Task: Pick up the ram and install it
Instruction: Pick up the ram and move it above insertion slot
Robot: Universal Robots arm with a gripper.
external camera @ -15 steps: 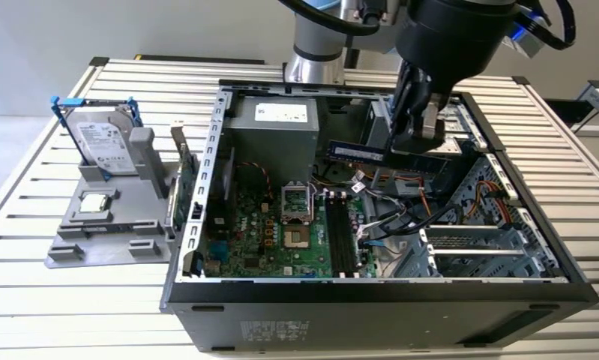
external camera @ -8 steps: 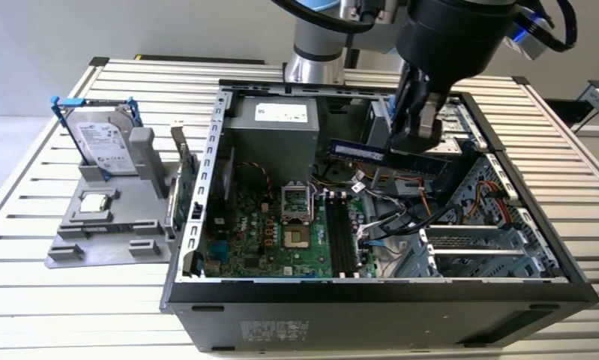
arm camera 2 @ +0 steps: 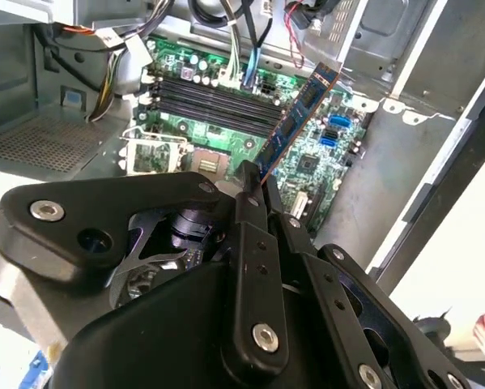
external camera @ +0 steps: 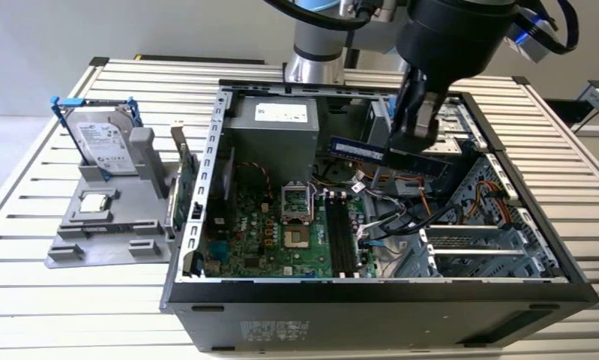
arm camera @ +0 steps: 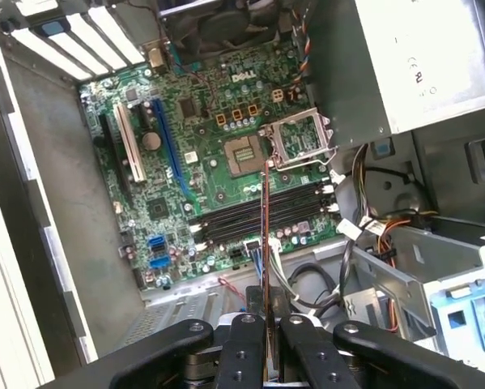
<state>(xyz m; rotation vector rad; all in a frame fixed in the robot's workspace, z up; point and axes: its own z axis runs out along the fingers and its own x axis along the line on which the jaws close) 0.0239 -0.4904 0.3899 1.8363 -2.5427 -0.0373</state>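
Black end effector with silver screws, on silver-grey arm.
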